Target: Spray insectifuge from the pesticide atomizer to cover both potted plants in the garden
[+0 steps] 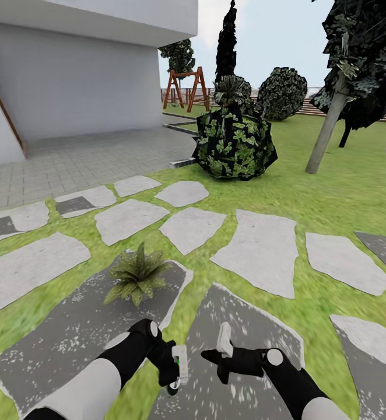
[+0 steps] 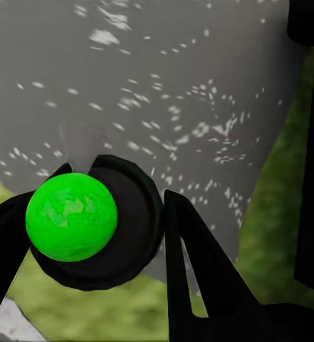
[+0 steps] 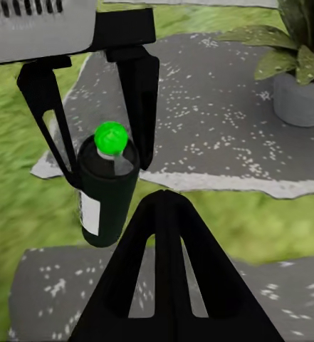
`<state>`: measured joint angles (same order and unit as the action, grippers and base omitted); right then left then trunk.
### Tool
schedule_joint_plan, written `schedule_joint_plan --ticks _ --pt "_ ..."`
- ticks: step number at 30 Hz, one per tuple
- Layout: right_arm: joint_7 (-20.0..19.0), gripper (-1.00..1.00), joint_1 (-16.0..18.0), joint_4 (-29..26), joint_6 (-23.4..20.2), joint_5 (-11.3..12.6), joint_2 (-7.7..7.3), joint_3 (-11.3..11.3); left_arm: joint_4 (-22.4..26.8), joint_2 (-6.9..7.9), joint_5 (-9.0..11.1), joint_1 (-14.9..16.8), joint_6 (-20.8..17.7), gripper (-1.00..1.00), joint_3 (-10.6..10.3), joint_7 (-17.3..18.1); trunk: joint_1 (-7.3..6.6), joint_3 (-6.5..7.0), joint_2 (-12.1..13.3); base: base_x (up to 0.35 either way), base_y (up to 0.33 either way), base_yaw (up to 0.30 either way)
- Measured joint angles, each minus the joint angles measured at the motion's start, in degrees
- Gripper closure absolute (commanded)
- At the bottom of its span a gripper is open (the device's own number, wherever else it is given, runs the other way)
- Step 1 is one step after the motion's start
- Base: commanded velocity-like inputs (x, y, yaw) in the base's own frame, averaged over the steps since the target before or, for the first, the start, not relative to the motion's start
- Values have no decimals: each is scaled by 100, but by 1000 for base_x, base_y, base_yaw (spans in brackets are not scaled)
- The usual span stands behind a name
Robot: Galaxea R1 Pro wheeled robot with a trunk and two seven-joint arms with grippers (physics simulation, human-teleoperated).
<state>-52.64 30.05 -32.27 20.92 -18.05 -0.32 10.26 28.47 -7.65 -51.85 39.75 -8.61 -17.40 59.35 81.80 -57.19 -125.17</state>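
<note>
The left pincer (image 1: 176, 368) grips the pesticide atomizer (image 3: 108, 187) (green-topped here), low over the grey paving stone (image 1: 70, 338) just short of the potted plant (image 1: 136, 276). The right pincer (image 3: 164, 214) looks closed and empty. Spraying from this angle could miss the plant's far leaves; a loose hold could drop the bottle.

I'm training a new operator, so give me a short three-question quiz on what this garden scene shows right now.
1. Multiple choice: which gripper holds the pesticide atomizer? A left, B right, C neither.
2. True or false: the potted plant stands on grass.
3. Fill in: the atomizer's round top is coloured ____.
Key: 1 A, the left gripper is closed on it. 2 false, it stands on a grey paving stone. 3 green.
</note>
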Motion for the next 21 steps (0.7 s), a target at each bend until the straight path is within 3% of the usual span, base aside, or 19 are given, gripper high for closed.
schedule_joint_plan --ticks 21 --pt "6 100 -1 8 -1 3 24 9 5 -123 53 -3 49 100 10 -162 0 0 0 0 0 0"
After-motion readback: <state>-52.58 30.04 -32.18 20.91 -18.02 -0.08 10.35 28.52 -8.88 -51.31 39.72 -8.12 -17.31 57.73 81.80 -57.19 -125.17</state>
